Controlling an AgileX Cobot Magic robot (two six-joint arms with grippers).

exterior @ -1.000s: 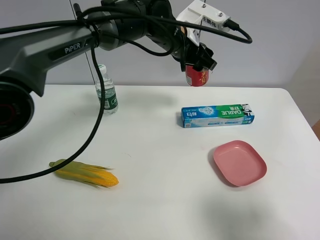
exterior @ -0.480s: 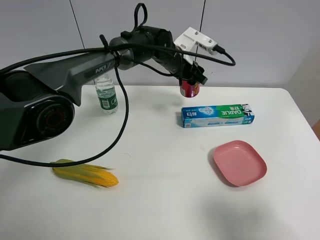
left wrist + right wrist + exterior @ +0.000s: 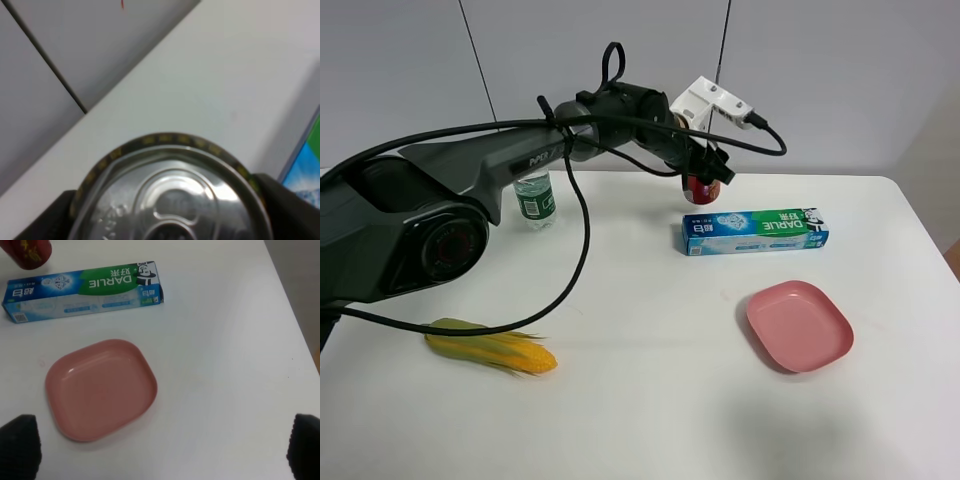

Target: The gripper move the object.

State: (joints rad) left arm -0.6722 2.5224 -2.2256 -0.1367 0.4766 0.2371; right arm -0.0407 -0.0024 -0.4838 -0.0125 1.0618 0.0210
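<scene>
The red can (image 3: 699, 191) is in my left gripper (image 3: 703, 176), low over the back of the white table, just behind the toothpaste box. I cannot tell whether it touches the table. In the left wrist view its silver top with pull tab (image 3: 167, 192) fills the space between the two black fingers (image 3: 292, 210), which press its sides. My right gripper (image 3: 160, 447) is open and empty, with its dark fingertips (image 3: 17, 445) apart over the table's front. The can's red side (image 3: 27, 252) also shows in the right wrist view. The right gripper is out of the exterior view.
A blue-green toothpaste box (image 3: 755, 231) lies in front of the can. A pink plate (image 3: 798, 325) sits front right. A clear water bottle (image 3: 532, 198) stands back left. A corn cob (image 3: 490, 346) lies front left. The table's right edge (image 3: 920, 240) is near.
My left arm has carried the can down and slightly left, from high above the table to just behind the toothpaste box. The other things have not moved.
</scene>
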